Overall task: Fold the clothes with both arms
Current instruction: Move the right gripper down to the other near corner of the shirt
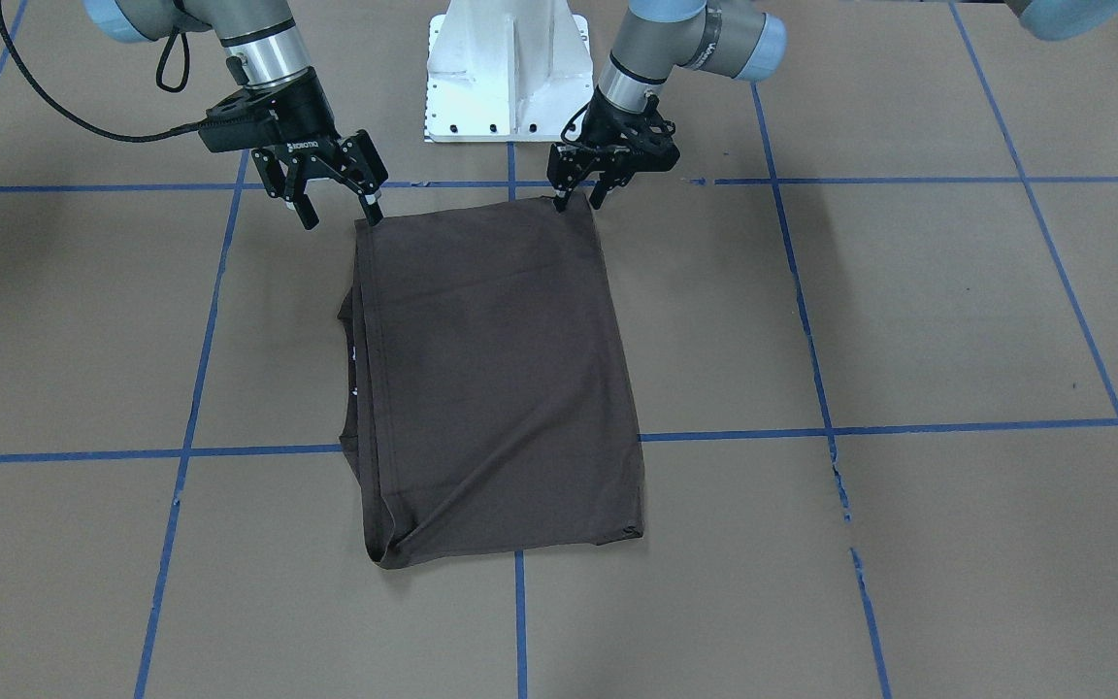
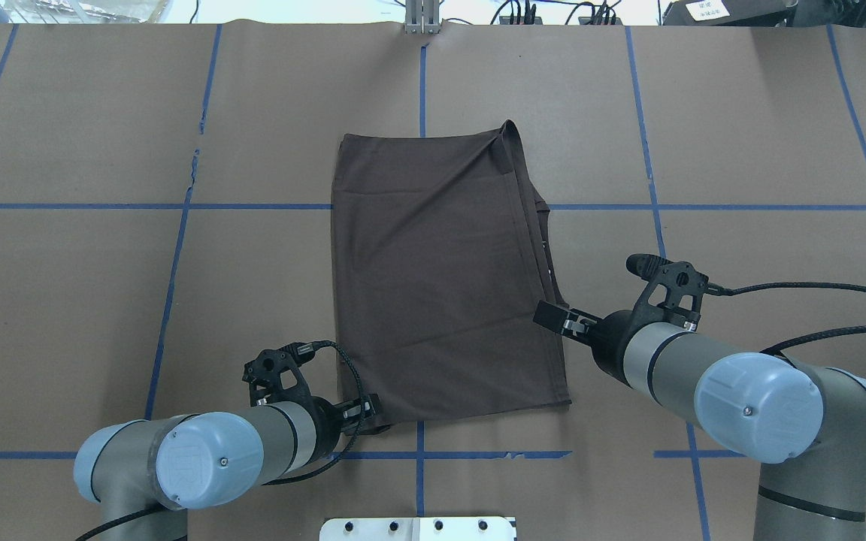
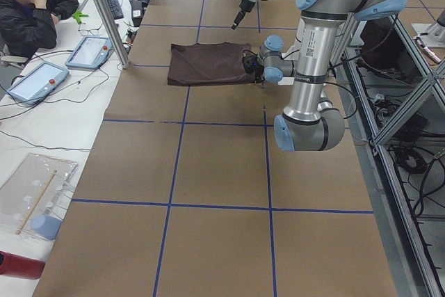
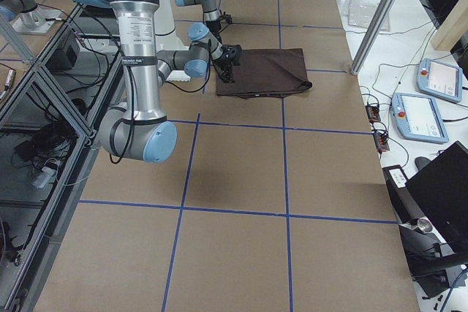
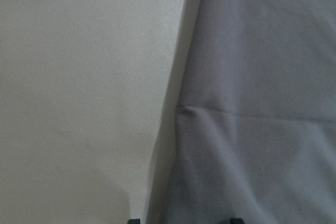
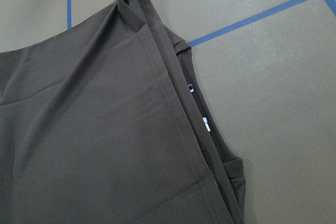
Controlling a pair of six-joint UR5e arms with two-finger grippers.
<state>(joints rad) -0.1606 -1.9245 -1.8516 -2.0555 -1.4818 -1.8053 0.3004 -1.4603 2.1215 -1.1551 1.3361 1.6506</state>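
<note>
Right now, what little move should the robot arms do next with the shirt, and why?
Probably close the left gripper on its robot-side corner of the T-shirt. Its jaws stand open low at the cloth, while the right gripper, also open, hangs higher near the other robot-side corner. Then both could pinch and fold.

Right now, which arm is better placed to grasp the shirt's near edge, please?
Probably left: the left gripper, open, sits low, straddling the shirt's edge in its wrist view; the right gripper, also open, hangs higher.

Dark T-shirt (image 1: 501, 379) on taped table (image 1: 957, 311)
</note>
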